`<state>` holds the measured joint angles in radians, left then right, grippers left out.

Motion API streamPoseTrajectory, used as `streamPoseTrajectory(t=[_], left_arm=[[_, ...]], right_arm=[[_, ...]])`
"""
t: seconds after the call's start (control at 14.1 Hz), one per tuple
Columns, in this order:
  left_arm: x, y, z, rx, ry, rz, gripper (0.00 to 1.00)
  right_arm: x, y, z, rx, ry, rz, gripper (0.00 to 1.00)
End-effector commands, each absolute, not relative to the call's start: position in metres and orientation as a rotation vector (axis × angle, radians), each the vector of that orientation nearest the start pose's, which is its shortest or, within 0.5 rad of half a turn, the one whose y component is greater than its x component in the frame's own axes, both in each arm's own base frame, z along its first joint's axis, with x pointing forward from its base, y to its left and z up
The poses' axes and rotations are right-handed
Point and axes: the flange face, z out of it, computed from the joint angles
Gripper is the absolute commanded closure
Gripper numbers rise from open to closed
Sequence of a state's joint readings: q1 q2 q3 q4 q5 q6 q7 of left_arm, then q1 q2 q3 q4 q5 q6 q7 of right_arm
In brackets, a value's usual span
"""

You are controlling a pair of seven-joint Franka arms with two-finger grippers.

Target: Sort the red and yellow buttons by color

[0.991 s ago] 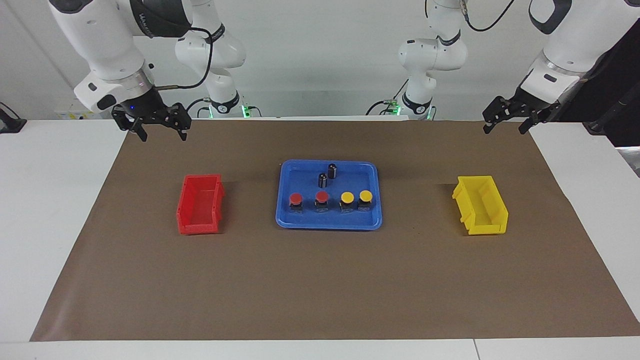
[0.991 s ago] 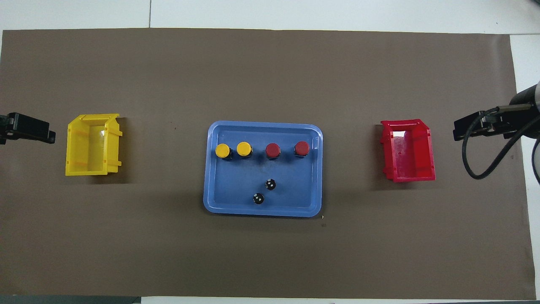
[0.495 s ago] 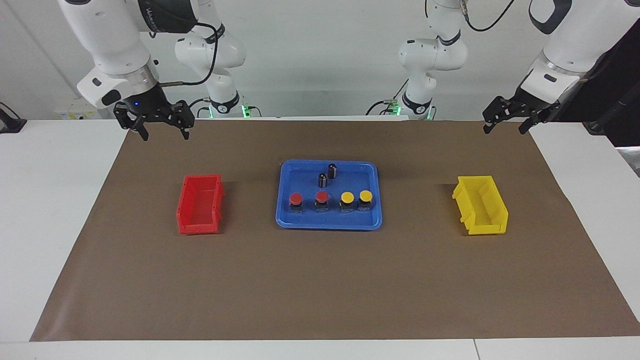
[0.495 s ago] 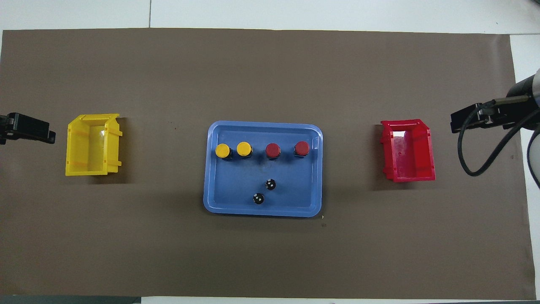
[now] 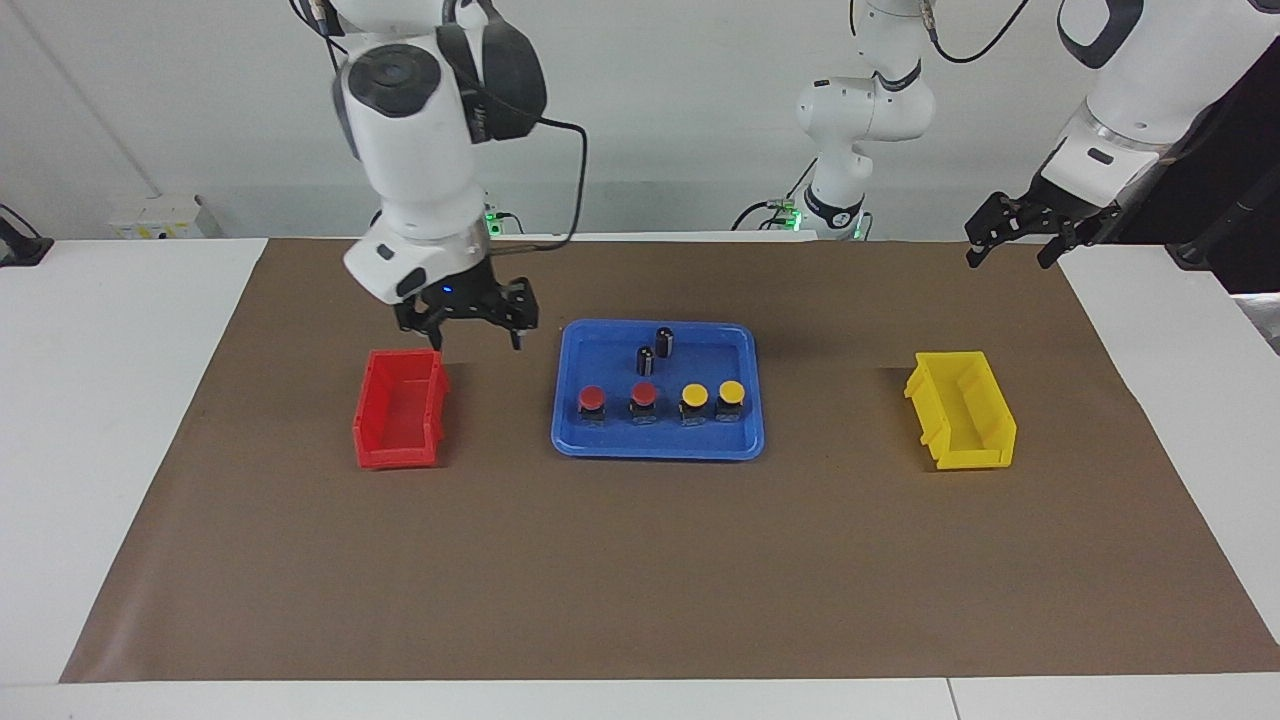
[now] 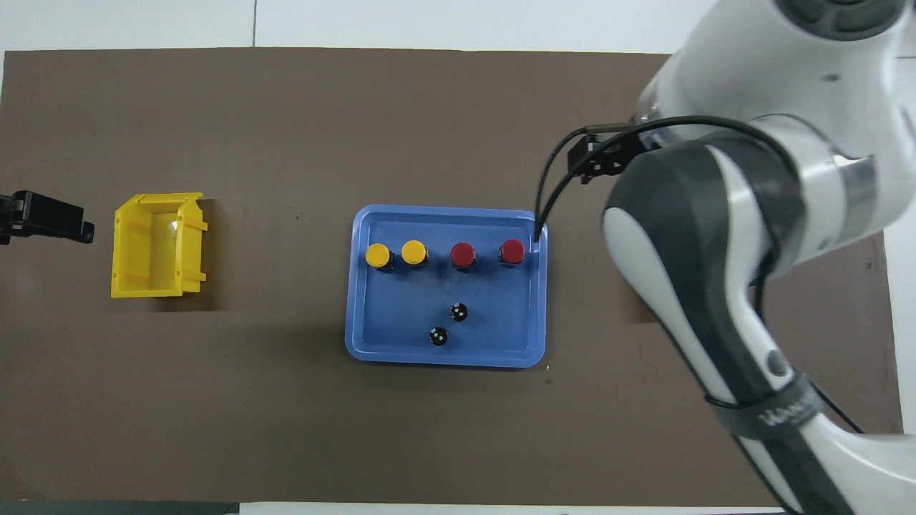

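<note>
Two red buttons [image 5: 592,398] [image 5: 644,394] and two yellow buttons [image 5: 694,397] [image 5: 732,391] stand in a row in the blue tray [image 5: 657,447], red toward the right arm's end. The overhead view shows the reds [image 6: 512,250] [image 6: 463,253] and the yellows [image 6: 413,251] [image 6: 377,254]. My right gripper [image 5: 476,338] is open and empty, in the air over the mat between the red bin [image 5: 362,430] and the tray. My left gripper [image 5: 1010,255] is open and empty and waits over the middle of the mat's edge at its own end.
Two small black-and-silver cylinders [image 5: 665,341] [image 5: 646,360] stand in the tray, nearer the robots than the buttons. An empty yellow bin [image 5: 962,410] sits toward the left arm's end. In the overhead view the right arm [image 6: 715,236] covers the red bin.
My right arm has swung from the middle of the mat's edge at its own end toward the middle, and its gripper is now lower, between the red bin and the tray. The left arm has not moved.
</note>
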<state>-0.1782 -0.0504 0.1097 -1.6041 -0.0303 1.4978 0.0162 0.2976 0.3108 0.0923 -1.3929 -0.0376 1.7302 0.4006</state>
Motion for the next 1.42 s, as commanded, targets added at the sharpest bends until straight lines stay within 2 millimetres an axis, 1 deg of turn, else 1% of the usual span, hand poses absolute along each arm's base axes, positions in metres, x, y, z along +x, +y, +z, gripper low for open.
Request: streamPoseTrajectory(t=[0.0,0.14,0.21,0.28,0.35,0.42,0.5,0.64,0.85,0.99,1.06,1.2,1.34], left_arm=[[0.528,-0.037,0.629,-3.153,0.141,0.074,0.00],[0.528,-0.036,0.630,-3.153,0.139,0.071,0.00],[0.528,-0.037,0.629,-3.153,0.141,0.074,0.00],[0.528,-0.036,0.629,-3.153,0.139,0.074,0.00],[0.528,-0.037,0.629,-3.153,0.141,0.074,0.00],[0.528,-0.037,0.629,-3.153,0.141,0.074,0.00],[0.528,-0.037,0.629,-3.153,0.141,0.074,0.00],[0.528,-0.037,0.629,-3.153,0.141,0.074,0.00],[0.528,-0.037,0.629,-3.153,0.141,0.074,0.00],[0.526,-0.037,0.628,-3.152,0.142,0.100,0.00],[0.523,-0.036,0.628,-3.152,0.140,0.120,0.00],[0.523,-0.036,0.628,-3.152,0.142,0.117,0.00],[0.523,-0.036,0.628,-3.152,0.137,0.122,0.00]], right_arm=[[0.592,0.259,0.489,-3.120,0.071,-0.107,0.00],[0.561,0.267,0.451,-3.112,0.032,-0.139,0.00],[0.553,0.265,0.437,-3.102,0.030,-0.163,0.00],[0.548,0.264,0.429,-3.097,0.037,-0.176,0.00],[0.549,0.265,0.424,-3.098,0.042,-0.169,0.00],[0.547,0.273,0.415,-3.098,0.047,-0.160,0.00],[0.547,0.284,0.401,-3.096,0.044,-0.151,0.00],[0.553,0.287,0.388,-3.082,0.042,-0.178,0.00],[0.556,0.290,0.379,-3.074,0.040,-0.190,0.00],[0.556,0.292,0.370,-3.073,0.037,-0.187,0.03],[0.555,0.293,0.365,-3.076,0.030,-0.178,0.04],[0.553,0.293,0.361,-3.080,0.027,-0.168,0.05],[0.543,0.301,0.352,-3.091,-0.013,-0.144,0.07]])
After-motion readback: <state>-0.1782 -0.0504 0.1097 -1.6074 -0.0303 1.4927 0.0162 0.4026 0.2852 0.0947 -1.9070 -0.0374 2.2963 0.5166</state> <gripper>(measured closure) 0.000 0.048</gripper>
